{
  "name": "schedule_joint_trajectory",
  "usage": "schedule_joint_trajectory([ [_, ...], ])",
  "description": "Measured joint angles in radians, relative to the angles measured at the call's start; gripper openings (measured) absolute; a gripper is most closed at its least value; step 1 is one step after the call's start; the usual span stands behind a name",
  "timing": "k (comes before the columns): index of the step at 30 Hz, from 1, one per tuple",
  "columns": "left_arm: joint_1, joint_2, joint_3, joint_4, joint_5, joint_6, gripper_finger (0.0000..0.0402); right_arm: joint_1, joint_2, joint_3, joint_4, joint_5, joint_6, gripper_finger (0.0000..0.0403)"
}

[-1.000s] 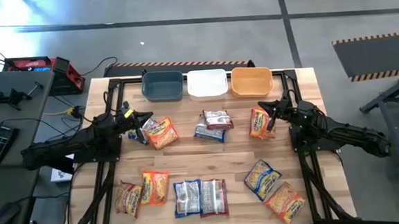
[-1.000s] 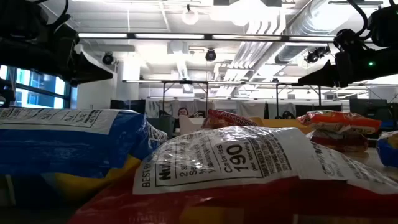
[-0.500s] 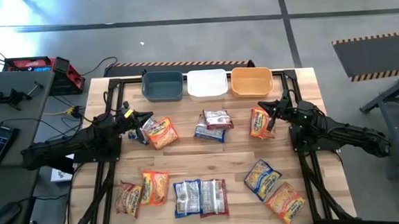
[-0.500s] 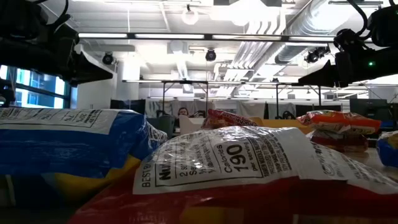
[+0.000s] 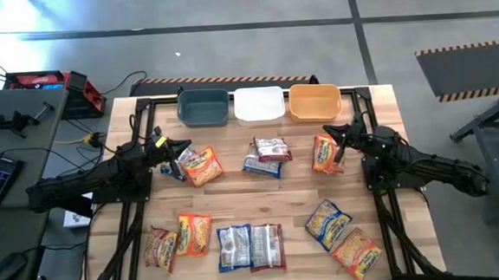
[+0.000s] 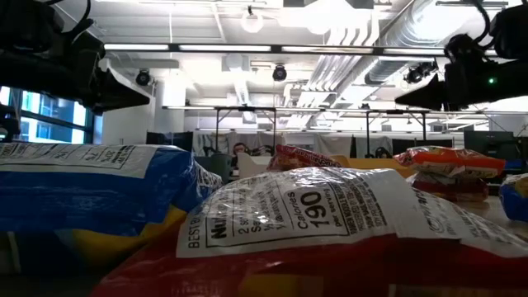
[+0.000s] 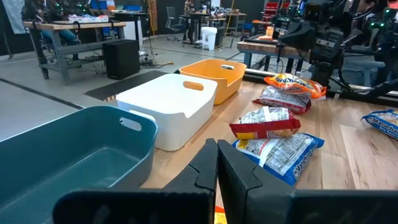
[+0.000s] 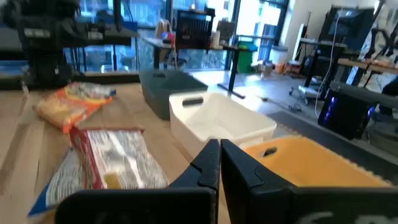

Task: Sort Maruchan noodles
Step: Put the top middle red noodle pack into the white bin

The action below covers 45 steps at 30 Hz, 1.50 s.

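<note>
Both dark six-joint arms reach inward over the table from its two sides, folded back, with their grippers held well above it. The left arm's two-finger gripper point(image 5: 183, 152) has its fingers point(image 7: 231, 168) pressed together, holding nothing. The right arm's two-finger gripper point(image 5: 329, 132) likewise has its fingers point(image 8: 234, 163) closed and empty.

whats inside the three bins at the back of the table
Nothing visible. From above, the dark-blue bin, white bin and orange bin all show bare floors. The left wrist view also shows the blue one bare, while the near walls hide part of the white and orange interiors.
</note>
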<state>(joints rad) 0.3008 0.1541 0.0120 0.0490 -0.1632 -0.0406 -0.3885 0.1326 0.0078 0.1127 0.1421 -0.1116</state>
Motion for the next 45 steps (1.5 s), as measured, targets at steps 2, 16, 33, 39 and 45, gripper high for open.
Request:
schedule_joint_trajectory([
  [2, 0.0, 0.0, 0.0, 0.0, 0.0, 0.0, 0.0001, 0.0, 0.0, 0.0, 0.052, -0.05, 0.0, 0.0],
  [16, 0.0, 0.0, 0.0, 0.0, 0.0, 0.0, 0.0001, 0.094, 0.172, 0.06, 0.332, -0.267, -0.099, 0.0001],
  [33, 0.0, 0.0, 0.0, 0.0, 0.0, 0.0, 0.0001, 0.377, 1.009, 0.275, 0.316, 0.26, -0.04, 0.017],
  [39, 0.0, 0.0, 0.0, 0.0, 0.0, 0.0, 0.0001, 0.424, 1.275, 0.465, 0.294, 0.416, -0.045, 0.0287],
  [45, 0.0, 0.0, 0.0, 0.0, 0.0, 0.0, 0.0001, 0.425, 1.478, 0.682, 0.137, 0.415, -0.044, 0.0306],
])
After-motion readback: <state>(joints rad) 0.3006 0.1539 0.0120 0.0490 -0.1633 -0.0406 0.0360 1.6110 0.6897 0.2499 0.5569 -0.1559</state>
